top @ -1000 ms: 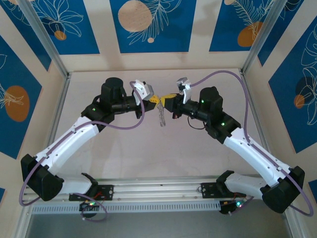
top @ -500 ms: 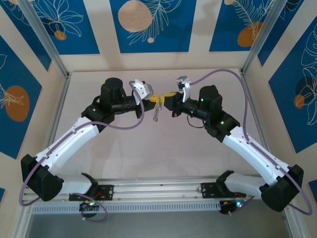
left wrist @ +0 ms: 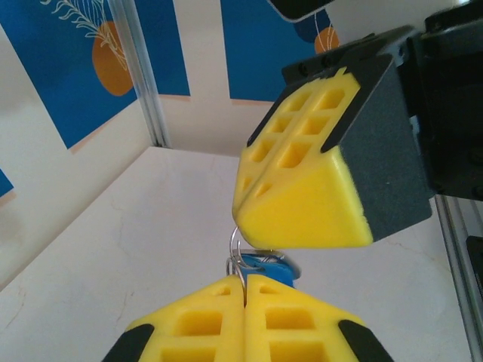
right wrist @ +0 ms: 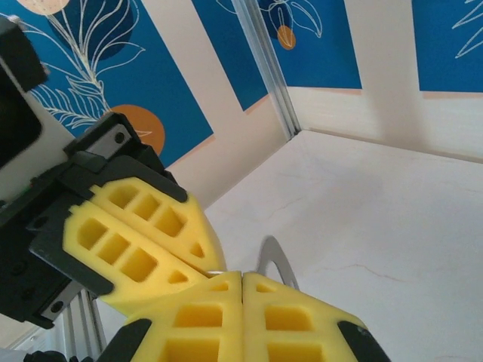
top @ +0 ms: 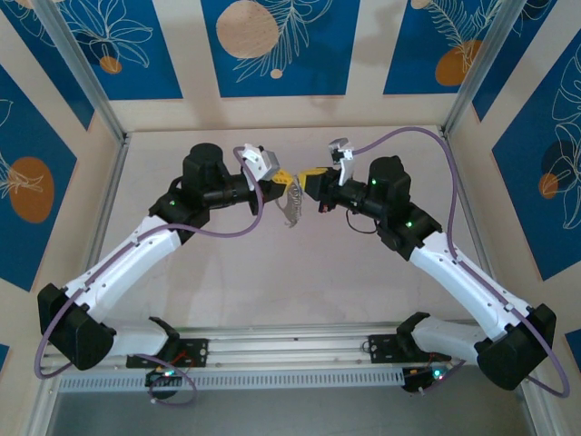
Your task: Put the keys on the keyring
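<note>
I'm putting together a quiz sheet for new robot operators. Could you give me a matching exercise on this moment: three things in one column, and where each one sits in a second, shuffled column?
Things:
1. small key with a blue plastic head
2. flat grey curved keyring ornament
3. purple cable

Places:
A. arches above the right arm
B. seen from above, just on the near side of where the left gripper and right gripper meet
C. tucked just beyond the left gripper's shut yellow foam fingers

Pairs: 1-C, 2-B, 3-A.
</note>
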Action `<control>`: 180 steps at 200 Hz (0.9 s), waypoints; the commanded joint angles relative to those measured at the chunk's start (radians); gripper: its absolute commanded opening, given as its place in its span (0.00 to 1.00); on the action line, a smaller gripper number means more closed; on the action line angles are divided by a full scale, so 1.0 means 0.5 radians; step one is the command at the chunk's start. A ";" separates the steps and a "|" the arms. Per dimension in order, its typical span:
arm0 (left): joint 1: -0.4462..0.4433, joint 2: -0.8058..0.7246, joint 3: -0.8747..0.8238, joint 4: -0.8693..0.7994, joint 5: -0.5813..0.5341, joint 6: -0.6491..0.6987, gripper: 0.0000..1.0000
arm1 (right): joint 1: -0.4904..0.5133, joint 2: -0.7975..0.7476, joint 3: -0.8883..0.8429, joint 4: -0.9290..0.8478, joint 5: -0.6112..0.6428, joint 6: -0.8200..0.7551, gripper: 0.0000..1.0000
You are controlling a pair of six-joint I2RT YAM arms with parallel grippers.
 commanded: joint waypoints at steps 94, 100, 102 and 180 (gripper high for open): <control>-0.021 -0.093 -0.078 0.341 0.052 -0.150 0.00 | -0.104 0.009 -0.064 0.026 -0.156 0.118 0.00; -0.020 -0.092 -0.088 0.372 0.045 -0.174 0.00 | -0.119 0.016 -0.064 0.030 -0.192 0.133 0.00; -0.020 -0.090 -0.092 0.383 0.044 -0.181 0.00 | -0.123 0.019 -0.064 0.030 -0.203 0.136 0.00; 0.037 -0.046 -0.223 0.928 0.100 -0.625 0.00 | -0.299 -0.050 -0.167 0.114 -0.325 0.329 0.32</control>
